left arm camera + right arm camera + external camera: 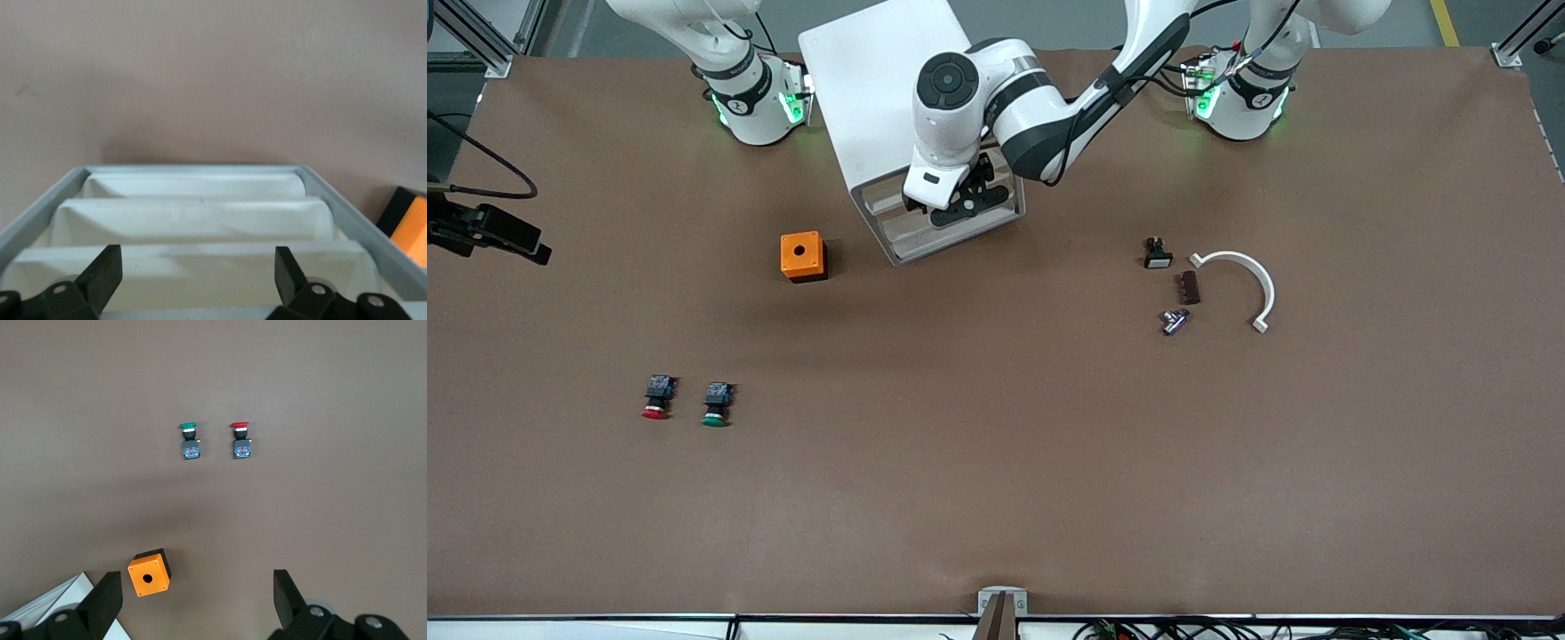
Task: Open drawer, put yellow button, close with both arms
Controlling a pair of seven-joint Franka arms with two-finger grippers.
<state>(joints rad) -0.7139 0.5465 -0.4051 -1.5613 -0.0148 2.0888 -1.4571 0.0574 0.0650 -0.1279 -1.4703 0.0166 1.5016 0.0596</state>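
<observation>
At the table's twelve o'clock edge, counting twelve toward the robots' bases, the white cabinet [880,98] stands with its drawer fronts facing roughly five o'clock. The left arm [1049,116] reaches across to it, and the left gripper [960,200] hangs right at those fronts, fingers [100,273] spread wide. In the left wrist view the drawer [187,263], the uppermost cream front, lies between the fingertips; I can't tell whether they touch it.

The right arm [747,89] waits. The right gripper [197,583] is up over the table well out toward nine o'clock from the orange box [803,256], its fingers parted and holding nothing. That box, with a round hole on top, sits at about nine o'clock from the cabinet's front.

Toward seven o'clock lie the red-capped button [655,397] and the green-capped button [715,404], just beside each other. Out at three o'clock are a white curved bracket [1240,280], a small black part [1158,253], a brown block [1189,287] and a metal piece [1175,321].

A dark mark on the right arm's base collar [738,105] is too small to read.
</observation>
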